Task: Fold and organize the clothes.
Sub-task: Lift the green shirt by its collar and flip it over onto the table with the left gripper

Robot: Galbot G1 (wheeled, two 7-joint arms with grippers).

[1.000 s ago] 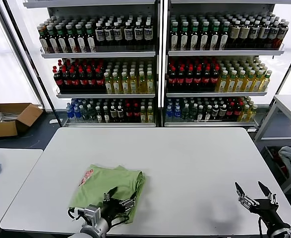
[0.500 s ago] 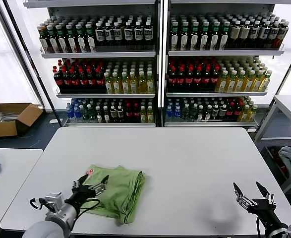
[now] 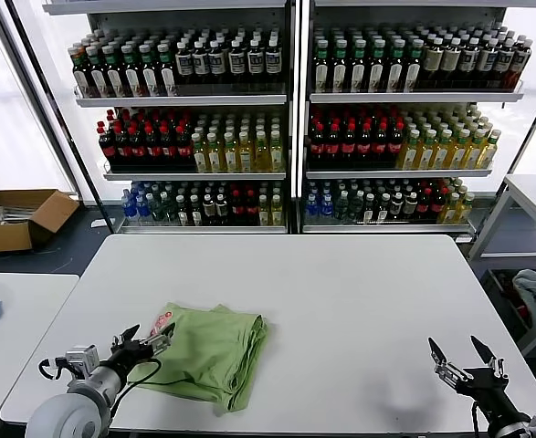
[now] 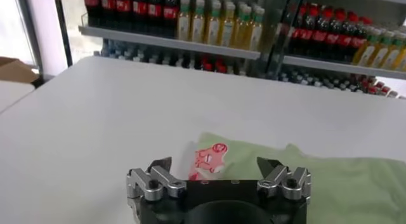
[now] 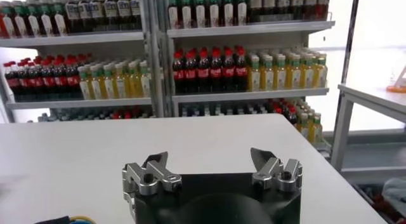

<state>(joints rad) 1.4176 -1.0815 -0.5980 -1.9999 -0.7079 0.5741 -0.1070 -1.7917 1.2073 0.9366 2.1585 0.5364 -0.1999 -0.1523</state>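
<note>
While the folded green shirt (image 3: 211, 349) lies on the white surface (image 3: 341, 292), toward its near left corner, the left end effector (image 3: 144, 344) hovers at the shirt's left edge, beside the red print (image 3: 161, 323), jaws spread and grasping nothing; the right end effector (image 3: 463, 359) waits well apart from the shirt, likewise released; risk: a low pass may snag the top layer and undo the fold; a pinch at the edge may lift one layer only.
</note>
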